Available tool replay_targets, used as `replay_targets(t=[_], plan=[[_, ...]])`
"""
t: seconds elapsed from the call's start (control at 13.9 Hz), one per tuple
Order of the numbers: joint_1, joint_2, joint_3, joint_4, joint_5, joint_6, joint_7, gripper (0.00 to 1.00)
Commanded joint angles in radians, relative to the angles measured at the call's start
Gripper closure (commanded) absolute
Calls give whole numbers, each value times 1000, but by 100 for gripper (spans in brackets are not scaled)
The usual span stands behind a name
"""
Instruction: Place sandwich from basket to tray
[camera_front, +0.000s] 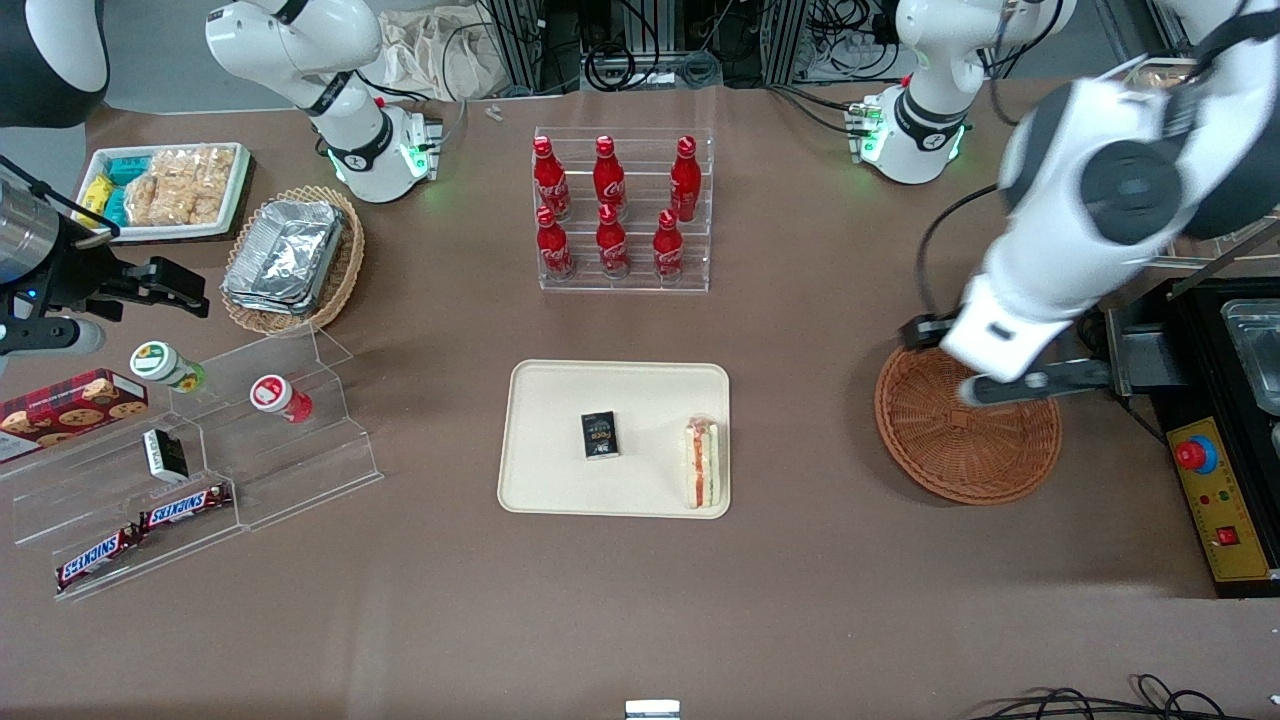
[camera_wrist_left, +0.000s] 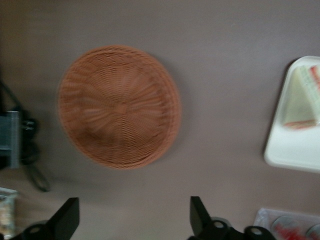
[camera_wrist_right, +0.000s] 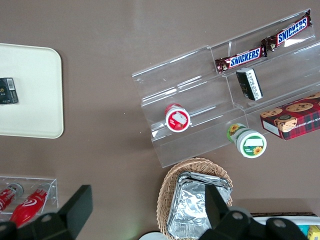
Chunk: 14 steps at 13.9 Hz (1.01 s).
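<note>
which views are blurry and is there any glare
Left wrist view: motion-blurred, basket weave and sandwich smeared, open claw above the basket. Front view: the working arm is blurred over the basket. Right wrist view: sharp, mild glare on the acrylic rack.

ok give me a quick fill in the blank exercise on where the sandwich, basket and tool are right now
1. The sandwich lies on the ____.
2. The round brown basket holds ____.
3. The left arm's tool hangs above the basket with its fingers ____.
4. Next to the sandwich on the tray lies a small ____ box.

Missing words: tray; nothing; open; black
</note>
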Motion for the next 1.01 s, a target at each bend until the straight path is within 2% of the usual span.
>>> replay_targets(t=[0.0, 0.5, 0.58, 0.65, 0.79, 0.94], plan=[[117, -27, -10, 31, -31, -99, 226, 1], [129, -2, -6, 45, -29, -88, 242, 1], [113, -2, 25, 37, -29, -77, 245, 1], [52, -11, 102, 28, -34, -70, 251, 1], [-140, -25, 334, 29, -104, -62, 252, 1], [-170, -16, 359, 34, -104, -59, 249, 1]])
